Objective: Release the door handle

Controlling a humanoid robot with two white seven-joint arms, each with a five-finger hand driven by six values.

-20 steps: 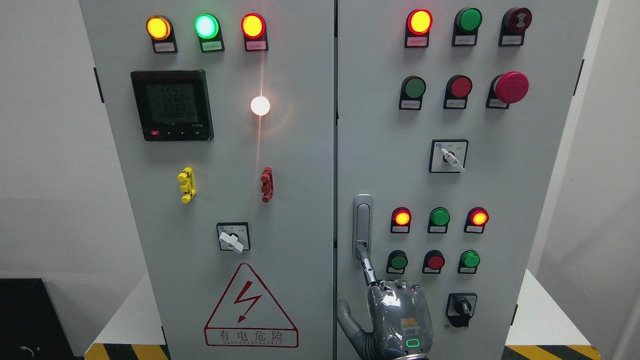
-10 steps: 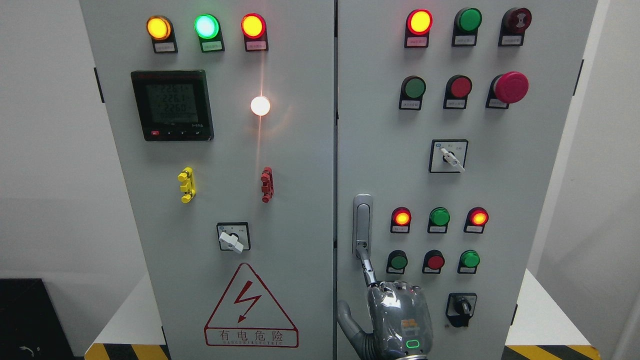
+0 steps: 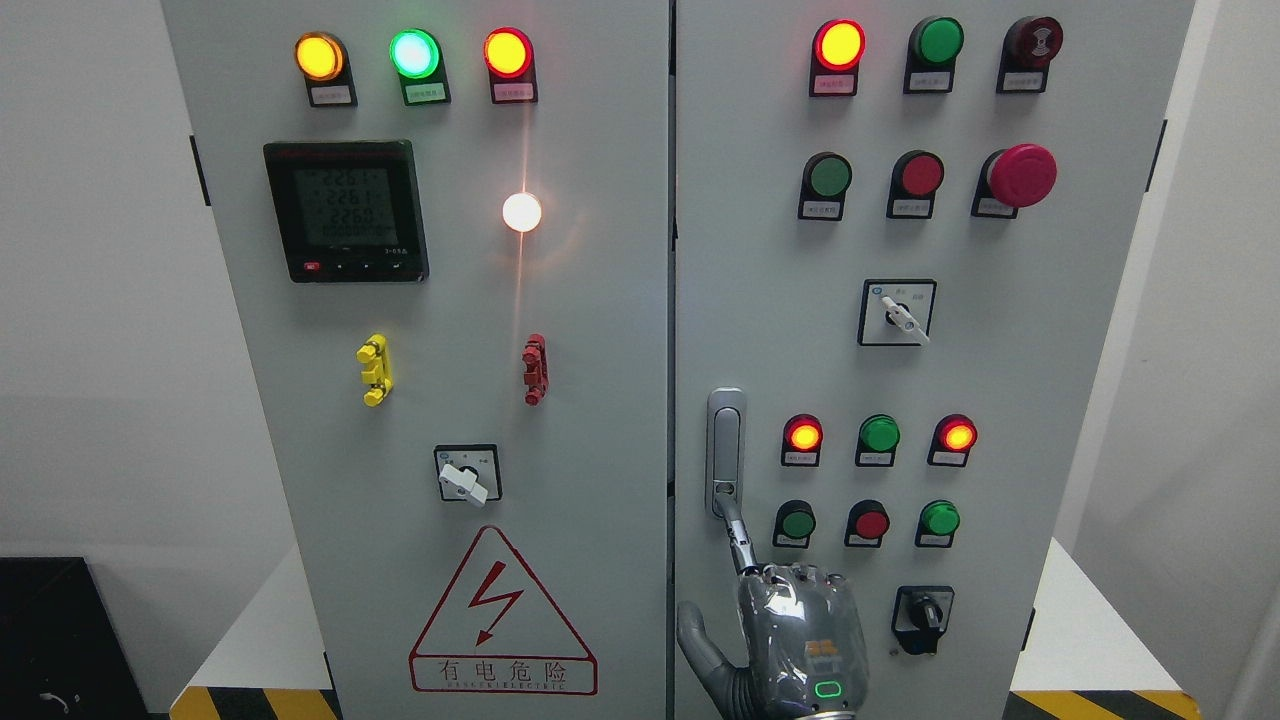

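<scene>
White walls frame a grey two-door cabinet (image 3: 560, 420) studded with lit lamps and buttons. On the right door, the handle (image 3: 725, 445) is seen lying flat and upright near the door's inner edge. The right hand (image 3: 790, 640) is raised from the bottom edge, index finger (image 3: 738, 535) extended to touch the handle's lower end, the other fingers curled, nothing gripped. Contact remains; withdrawal is judged outstanding.
</scene>
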